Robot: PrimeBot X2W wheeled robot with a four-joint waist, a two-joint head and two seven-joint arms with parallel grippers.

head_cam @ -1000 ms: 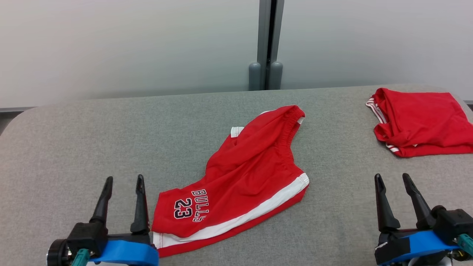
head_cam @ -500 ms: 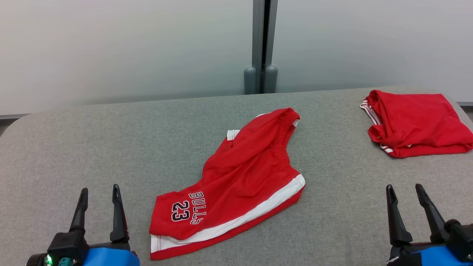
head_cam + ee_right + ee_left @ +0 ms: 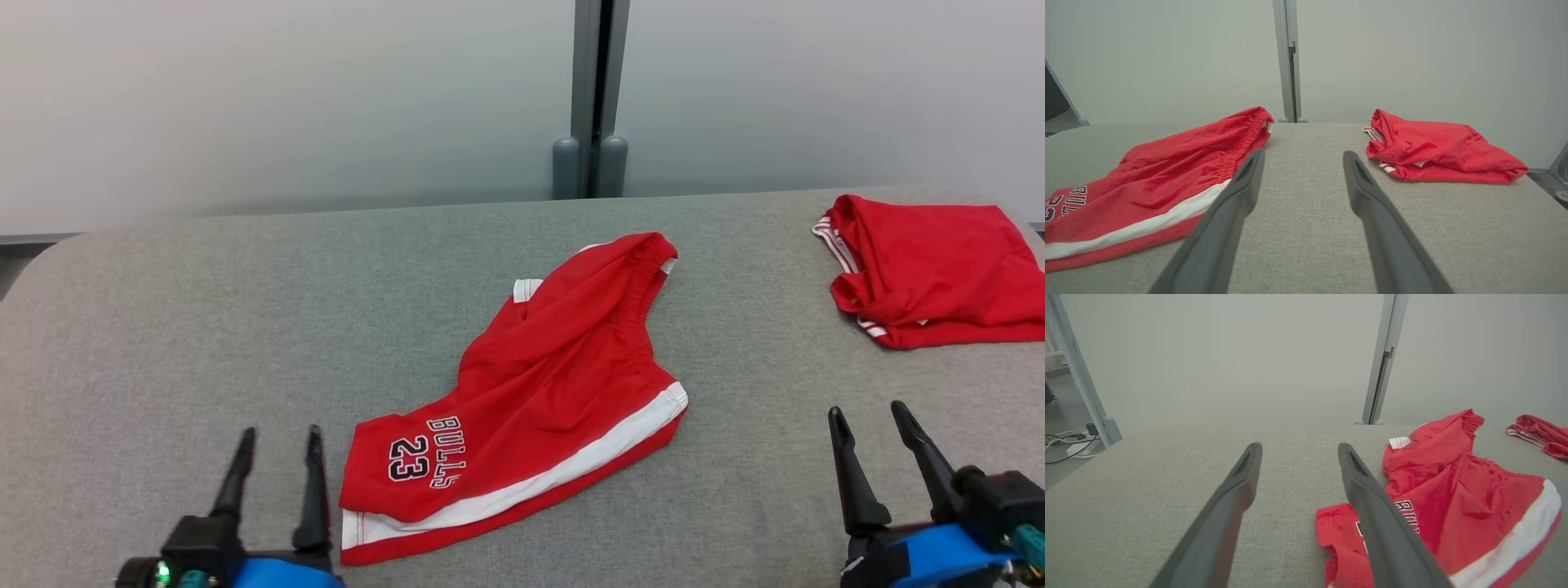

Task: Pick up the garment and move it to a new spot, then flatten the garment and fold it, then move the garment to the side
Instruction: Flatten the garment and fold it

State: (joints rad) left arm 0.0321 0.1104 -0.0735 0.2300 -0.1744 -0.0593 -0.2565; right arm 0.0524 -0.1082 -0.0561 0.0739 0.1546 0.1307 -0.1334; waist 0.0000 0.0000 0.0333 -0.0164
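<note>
Grey padded table (image 3: 147, 327), red shorts (image 3: 547, 384) rumpled mid-frame, nothing gripped.
Lower left, the left gripper (image 3: 280, 434) gapes empty beside the hem; lower right, the right gripper (image 3: 866, 411) likewise — pinching one layer could drag them bunched, or snag the folded garment (image 3: 939, 269) upper right.

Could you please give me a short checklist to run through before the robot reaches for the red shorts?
1. Left gripper open, holding nothing: ok.
2. Right gripper open, holding nothing: ok.
3. Red shorts lie free on the grey table, touched by neither gripper: ok.
4. Shorts flat enough to fold: not ok; they are rumpled, with the waistband bunched at the far end.
5. Folded red garment apart from the shorts, at the far right: ok.
6. Room for a new spot: bare table left of the shorts, ok.
</note>
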